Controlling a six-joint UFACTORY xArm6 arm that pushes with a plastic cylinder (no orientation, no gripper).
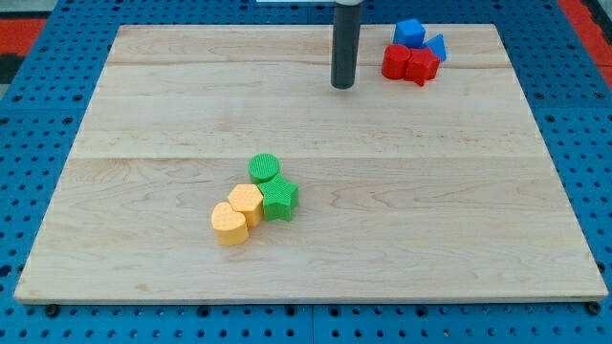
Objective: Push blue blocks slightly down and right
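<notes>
Two blue blocks sit at the view's top right: a blue cube (409, 32) and a blue wedge-like block (437, 45) just right of it. Two red blocks (410, 63) touch them from below. My tip (343, 86) stands on the board to the left of this cluster, a short gap from the red blocks, touching none of them.
A green cylinder (264, 168), a green star block (279, 198), a yellow hexagon block (246, 202) and a yellow heart block (229, 225) cluster left of the board's middle. The wooden board (430, 210) lies on a blue pegboard surface.
</notes>
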